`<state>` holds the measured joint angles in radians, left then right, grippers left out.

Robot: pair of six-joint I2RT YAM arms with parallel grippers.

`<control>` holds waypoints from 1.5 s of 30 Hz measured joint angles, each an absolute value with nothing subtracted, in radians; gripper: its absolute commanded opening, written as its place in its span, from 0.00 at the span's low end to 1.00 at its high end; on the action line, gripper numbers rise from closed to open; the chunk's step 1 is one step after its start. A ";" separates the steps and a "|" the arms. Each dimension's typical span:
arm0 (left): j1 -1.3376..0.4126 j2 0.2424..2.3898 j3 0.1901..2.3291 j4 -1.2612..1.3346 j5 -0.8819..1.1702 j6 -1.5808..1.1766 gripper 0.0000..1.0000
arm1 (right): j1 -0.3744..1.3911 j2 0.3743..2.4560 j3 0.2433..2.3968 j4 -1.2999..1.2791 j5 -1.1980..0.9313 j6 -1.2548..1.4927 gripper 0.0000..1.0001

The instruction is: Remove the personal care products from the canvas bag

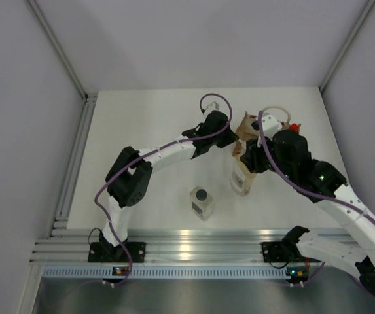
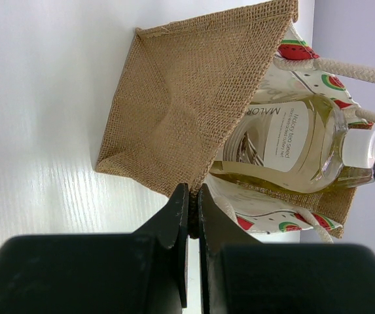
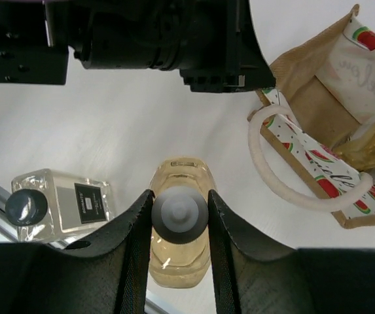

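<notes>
The left arm (image 1: 164,152) reaches from 7 o'clock across the white worktop (image 1: 141,111) toward 1 o'clock. Its jaws are clenched on a burlap edge of the canvas bag (image 2: 174,104). Near the front edge, at about 6 o'clock, the square clear bottle (image 1: 201,203) stands upright on the worktop with its dark cap up. It is out of the bag and nothing is touching it. At its 2 o'clock is an amber bottle (image 1: 241,178), also out of the bag. The right jaws grasp it from above, one finger on each side of its cap (image 3: 180,212). The pictures do not show whether its base rests on the worktop. The canvas bag (image 1: 245,127) sits at this bottle's 12 o'clock, slumped, with its watermelon-print panel and a cream rope handle (image 3: 272,170) turned toward the right arm (image 1: 344,203). A second amber bottle (image 2: 285,144) with a white pump cap stands upright inside the bag. A red cap (image 1: 294,125) shows just past it at 3 o'clock, and the bottle under that cap is hidden.
</notes>
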<state>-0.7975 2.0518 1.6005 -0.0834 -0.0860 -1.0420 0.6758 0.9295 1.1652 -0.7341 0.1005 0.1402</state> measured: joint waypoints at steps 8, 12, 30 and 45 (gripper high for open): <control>-0.797 2.050 1.600 -0.084 -0.086 -1.034 0.00 | 0.761 0.876 0.904 -0.495 0.086 0.082 0.00; -0.796 2.050 1.600 -0.085 -0.086 -1.032 0.00 | 0.811 0.877 0.826 -0.411 0.088 0.060 0.00; -0.796 2.050 1.600 -0.085 -0.083 -1.028 0.00 | 0.900 0.944 0.706 -0.218 0.177 0.050 0.30; -0.796 2.048 1.600 -0.087 -0.083 -1.026 0.00 | 0.900 0.945 0.800 -0.195 0.274 0.091 0.68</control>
<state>-0.7963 2.0480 1.6001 -0.0868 -0.0834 -1.0256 0.9001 0.9447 0.7998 -0.1947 0.2745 0.0906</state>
